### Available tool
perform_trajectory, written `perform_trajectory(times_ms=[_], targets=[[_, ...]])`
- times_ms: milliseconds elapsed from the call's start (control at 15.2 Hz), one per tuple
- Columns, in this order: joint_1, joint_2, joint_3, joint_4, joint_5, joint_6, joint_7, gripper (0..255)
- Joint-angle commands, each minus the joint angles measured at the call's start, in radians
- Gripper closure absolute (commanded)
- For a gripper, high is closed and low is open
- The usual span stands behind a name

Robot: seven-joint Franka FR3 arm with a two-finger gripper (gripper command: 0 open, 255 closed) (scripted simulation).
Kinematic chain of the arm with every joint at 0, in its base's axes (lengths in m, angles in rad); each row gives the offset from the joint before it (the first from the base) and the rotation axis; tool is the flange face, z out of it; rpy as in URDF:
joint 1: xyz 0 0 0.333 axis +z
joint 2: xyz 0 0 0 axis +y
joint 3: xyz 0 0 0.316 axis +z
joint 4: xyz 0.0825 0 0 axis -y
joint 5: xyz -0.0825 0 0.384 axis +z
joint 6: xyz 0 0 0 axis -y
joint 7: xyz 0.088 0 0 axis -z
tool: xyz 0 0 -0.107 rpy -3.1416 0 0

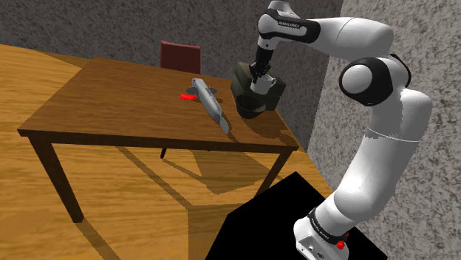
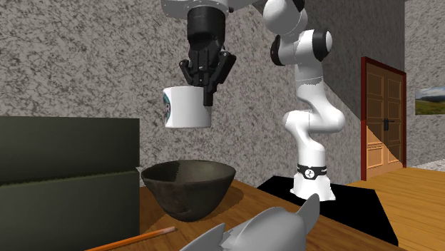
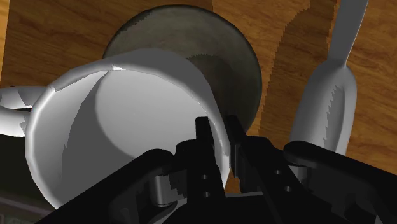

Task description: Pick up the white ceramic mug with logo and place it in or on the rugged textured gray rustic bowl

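Observation:
My black gripper is shut on the rim of a white mug with a dark round logo on its side, and holds it in the air. Directly below it stands a dark grey, rough-textured bowl on the wooden table. In the wrist view the fingers clasp the mug's wall between them at the gripper. The bowl lies beyond, partly hidden by the mug. In the shoulder view the gripper hangs just above the bowl near the table's far right corner.
A grey fish-shaped object lies on the table beside the bowl, with a small red thing behind it. A pencil lies near the bowl. A dark red chair stands behind the table.

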Motion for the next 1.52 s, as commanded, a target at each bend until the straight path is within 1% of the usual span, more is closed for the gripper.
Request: perform_trajectory(times_ms=[0, 858, 1452], targets=[[0.0, 0.006, 0.0, -0.014, 0.001, 0.02, 0.001, 255], [0.002, 0.014, 0.002, -0.177, 0.001, 0.191, 0.006, 255], [0.002, 0.015, 0.002, -0.182, 0.001, 0.198, 0.006, 255]])
